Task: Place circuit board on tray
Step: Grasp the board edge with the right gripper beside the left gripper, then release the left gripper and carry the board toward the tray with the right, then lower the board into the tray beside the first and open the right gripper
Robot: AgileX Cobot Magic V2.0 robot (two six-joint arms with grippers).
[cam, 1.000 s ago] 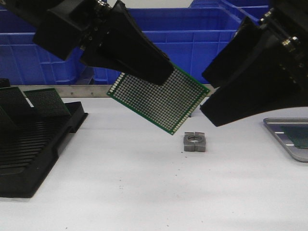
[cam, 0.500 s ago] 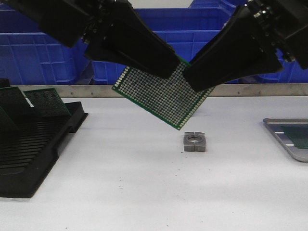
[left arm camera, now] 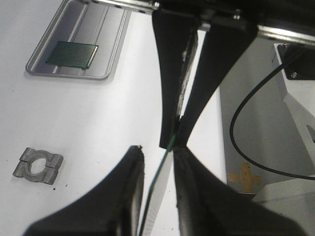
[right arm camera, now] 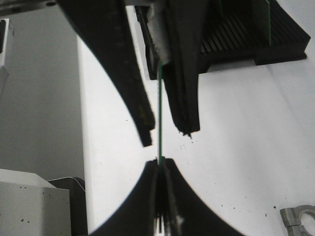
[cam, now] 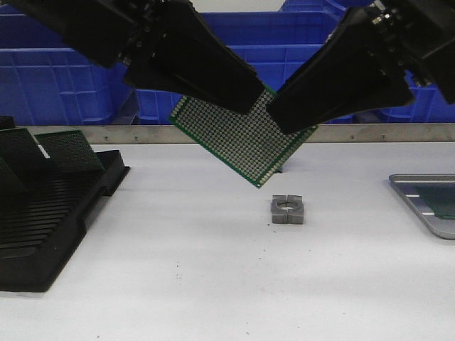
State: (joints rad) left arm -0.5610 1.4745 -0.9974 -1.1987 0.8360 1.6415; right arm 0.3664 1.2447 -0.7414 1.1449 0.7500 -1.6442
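Note:
A green perforated circuit board (cam: 234,138) hangs tilted in mid-air above the table's middle. My right gripper (cam: 284,117) is shut on its right corner; the right wrist view shows the pads (right arm camera: 153,172) pressed on the board's edge (right arm camera: 160,118). My left gripper (cam: 249,99) straddles the board's upper left part. In the left wrist view (left arm camera: 158,152) its jaws stand open with a gap on each side of the board (left arm camera: 165,162). The grey metal tray (cam: 419,213) lies at the far right table edge, with another green board (cam: 444,201) in it; it also shows in the left wrist view (left arm camera: 69,75).
A small grey metal block with a round hole (cam: 287,210) lies on the table just below the board. A black slotted rack (cam: 50,206) with upright boards (cam: 67,149) stands at the left. Blue bins (cam: 298,64) line the back.
My right gripper has moved in from the right and closed on the board's right corner. The board has risen slightly; the left arm has shifted a little up.

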